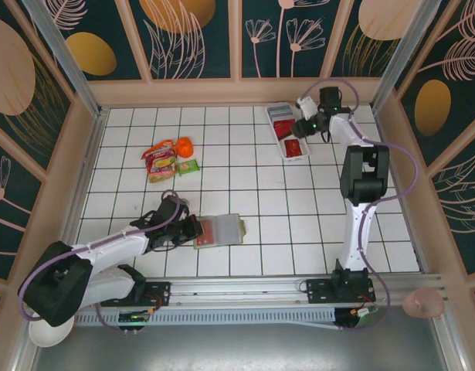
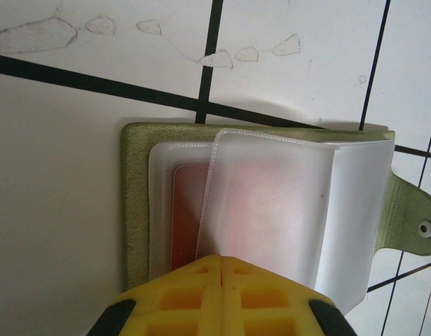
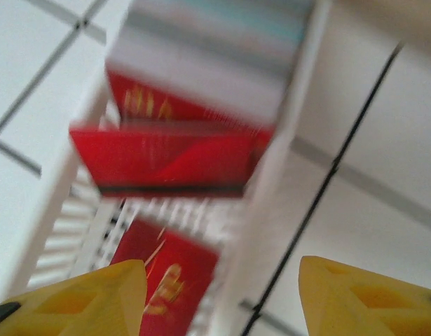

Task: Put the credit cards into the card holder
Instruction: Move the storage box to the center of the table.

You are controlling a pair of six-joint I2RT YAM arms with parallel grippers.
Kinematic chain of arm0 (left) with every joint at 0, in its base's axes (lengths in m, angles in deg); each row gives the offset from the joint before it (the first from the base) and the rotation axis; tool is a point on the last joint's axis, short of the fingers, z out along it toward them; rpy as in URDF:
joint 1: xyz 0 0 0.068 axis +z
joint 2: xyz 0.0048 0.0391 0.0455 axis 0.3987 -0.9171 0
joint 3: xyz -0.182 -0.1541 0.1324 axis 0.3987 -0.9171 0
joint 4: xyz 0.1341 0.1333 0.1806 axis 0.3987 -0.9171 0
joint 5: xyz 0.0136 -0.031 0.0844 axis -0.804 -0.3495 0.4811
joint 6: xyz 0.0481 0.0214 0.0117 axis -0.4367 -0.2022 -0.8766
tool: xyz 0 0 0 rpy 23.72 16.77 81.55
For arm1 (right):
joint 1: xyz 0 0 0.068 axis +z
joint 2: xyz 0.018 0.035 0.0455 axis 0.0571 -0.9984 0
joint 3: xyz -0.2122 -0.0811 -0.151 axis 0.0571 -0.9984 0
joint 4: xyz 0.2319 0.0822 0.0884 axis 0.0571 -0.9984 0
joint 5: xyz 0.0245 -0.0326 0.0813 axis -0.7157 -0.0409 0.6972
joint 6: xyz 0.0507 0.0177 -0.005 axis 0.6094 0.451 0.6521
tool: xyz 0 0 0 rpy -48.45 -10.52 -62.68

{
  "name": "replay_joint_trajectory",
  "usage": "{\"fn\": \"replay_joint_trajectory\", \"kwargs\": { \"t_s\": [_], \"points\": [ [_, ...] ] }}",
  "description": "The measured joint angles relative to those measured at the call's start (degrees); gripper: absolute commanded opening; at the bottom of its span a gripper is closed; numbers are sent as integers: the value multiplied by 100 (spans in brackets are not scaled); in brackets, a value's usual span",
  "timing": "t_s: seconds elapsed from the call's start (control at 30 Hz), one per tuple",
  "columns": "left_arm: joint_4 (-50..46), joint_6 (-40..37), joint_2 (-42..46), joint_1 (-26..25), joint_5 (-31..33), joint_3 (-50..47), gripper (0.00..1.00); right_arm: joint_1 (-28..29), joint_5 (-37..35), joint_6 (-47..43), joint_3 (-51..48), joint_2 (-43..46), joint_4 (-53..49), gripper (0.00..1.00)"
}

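The olive-green card holder (image 1: 231, 229) lies open on the tiles at the near left. A red credit card (image 2: 187, 210) sits inside its clear plastic sleeves (image 2: 271, 203). My left gripper (image 1: 192, 229) is shut, and its yellow fingertips (image 2: 201, 276) rest on the sleeves' near edge. The holder's green cover (image 2: 134, 196) and snap tab (image 2: 415, 224) show around them. At the far right my right gripper (image 1: 303, 127) hangs open over the white tray (image 1: 273, 127). More red credit cards (image 3: 169, 161) (image 3: 166, 287) lie in the tray (image 3: 282, 150), one near my left fingertip (image 3: 82, 301). This view is blurred.
Red-orange snack packets (image 1: 160, 158), an orange item (image 1: 184, 145) and a green packet (image 1: 188, 166) lie at the middle left. Grey cards (image 1: 279, 113) fill the tray's far end. Low walls ring the tiled floor.
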Motion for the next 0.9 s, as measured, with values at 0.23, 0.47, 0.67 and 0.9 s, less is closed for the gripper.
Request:
{"fn": "replay_joint_trajectory", "kwargs": {
  "t_s": [0.23, 0.47, 0.67, 0.9],
  "points": [
    [-9, 2, 118, 0, 9, -31, 0, 46, -247, 553, -721, 0, -50, 46],
    [-37, 4, 192, 0, 11, -37, 0, 46, -321, 846, -820, 74, 20, 24],
    [-42, 2, 208, 0, 7, -76, 0, 46, -503, 1123, -1519, 592, 179, 5],
    [-42, 2, 404, 0, 2, -157, 0, 179, -627, 1467, -2752, 1561, 245, 3]
  ]
}}
